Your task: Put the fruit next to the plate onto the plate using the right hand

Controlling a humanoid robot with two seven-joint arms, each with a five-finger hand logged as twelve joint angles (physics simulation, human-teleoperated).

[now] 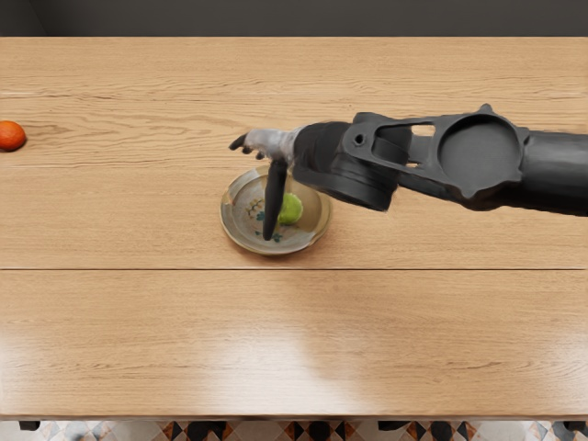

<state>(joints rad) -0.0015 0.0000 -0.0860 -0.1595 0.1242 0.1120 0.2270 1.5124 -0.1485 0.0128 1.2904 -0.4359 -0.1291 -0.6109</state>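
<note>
A small green fruit (292, 209) lies inside the round patterned plate (241, 219) at the middle of the table. My right hand (265, 147) hovers over the plate's far rim, its arm coming in from the right edge. The fingers are spread and hold nothing; one dark finger (273, 202) points down over the plate just left of the fruit. The forearm hides the plate's upper right rim. The left arm does not show.
An orange fruit (10, 135) sits at the far left edge of the wooden table (294, 331). The table's front edge runs along the bottom of the view.
</note>
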